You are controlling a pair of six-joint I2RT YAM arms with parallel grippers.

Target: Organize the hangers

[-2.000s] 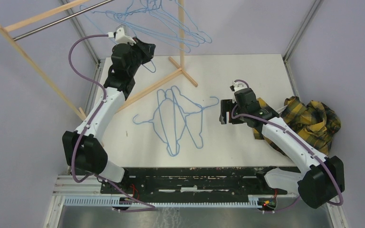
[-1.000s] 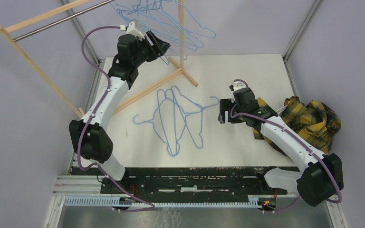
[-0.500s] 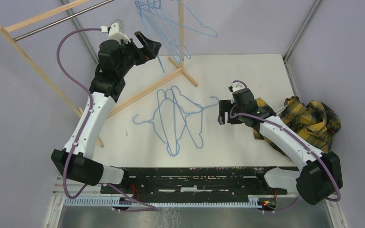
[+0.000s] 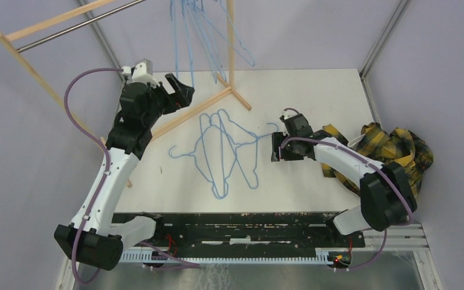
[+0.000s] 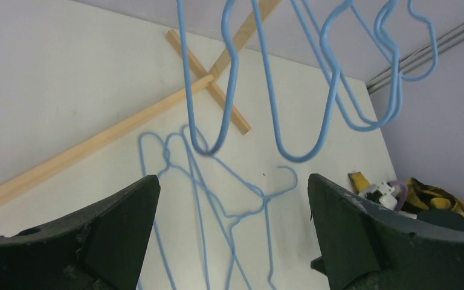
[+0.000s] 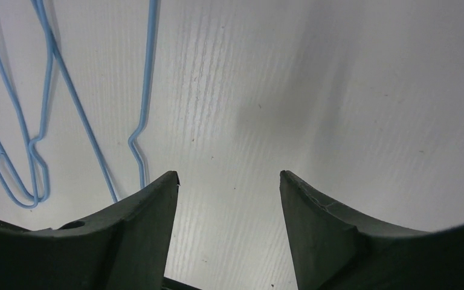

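Several light-blue hangers (image 4: 188, 42) hang nearly edge-on from the rack rod at the top; in the left wrist view these hanging hangers (image 5: 185, 72) dangle just ahead of the fingers. More hangers (image 4: 220, 192) lie overlapped on the white table, and those table hangers (image 5: 264, 198) show below. My left gripper (image 4: 186, 96) (image 5: 234, 178) is raised, open and empty, below and left of the hanging ones. My right gripper (image 4: 275, 148) (image 6: 228, 174) is low over the table, open, beside the hook of the rightmost lying hanger (image 6: 151, 60), with bare table between its fingers.
A wooden rack with a metal rod (image 4: 66, 27) stands at the back left, its base bars (image 4: 187, 115) crossing the table. A yellow plaid shirt (image 4: 399, 151) lies crumpled at the right edge behind the right arm.
The left gripper opened and drew back down and left from the hanging hangers, which swung round edge-on. The right gripper shifted left toward the lying hanger's hook and its jaws narrowed a little.
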